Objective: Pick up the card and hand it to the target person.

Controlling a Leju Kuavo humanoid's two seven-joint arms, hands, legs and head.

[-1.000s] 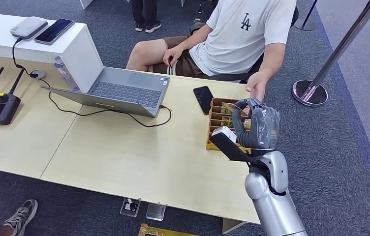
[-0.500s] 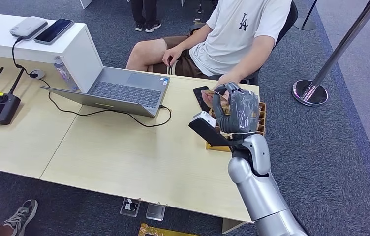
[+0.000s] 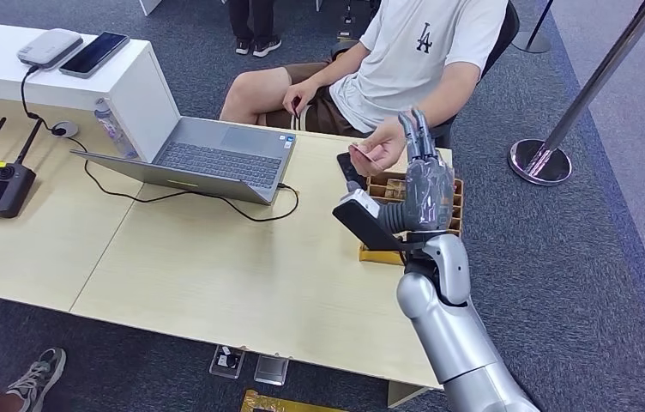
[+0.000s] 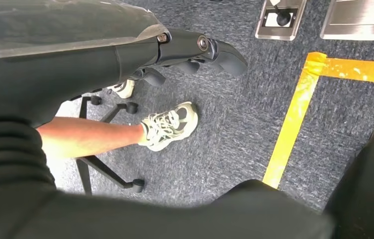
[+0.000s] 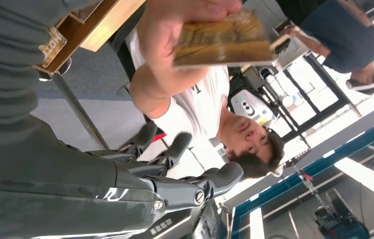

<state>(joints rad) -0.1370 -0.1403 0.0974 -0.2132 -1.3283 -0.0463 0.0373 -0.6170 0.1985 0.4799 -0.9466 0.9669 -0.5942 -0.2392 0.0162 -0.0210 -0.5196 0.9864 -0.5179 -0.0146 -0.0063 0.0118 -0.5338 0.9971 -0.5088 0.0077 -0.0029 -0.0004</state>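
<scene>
Since the earlier head views, the card (image 3: 362, 155) has been passed from the right hand (image 3: 423, 176) to the seated person's hand (image 3: 382, 148), and the robot's fingers, previously curled around it, are now straightened upward and empty.

Across the upper centre of the head view the person (image 3: 405, 60) is seated behind the table (image 3: 216, 266). At centre right the right hand is held raised over the wooden card tray (image 3: 452, 199), its fingers spread and nothing held. Just left of it, the card is pinched in the person's hand; in the right wrist view it is seen at upper centre (image 5: 222, 42).

The left hand (image 4: 195, 55) is seen hanging over the floor, fingers loosely curled, nothing in them.

One risk is judged: if the arm is lowered carelessly, the tray or the black phone (image 3: 351, 168) beside it could be struck.
</scene>
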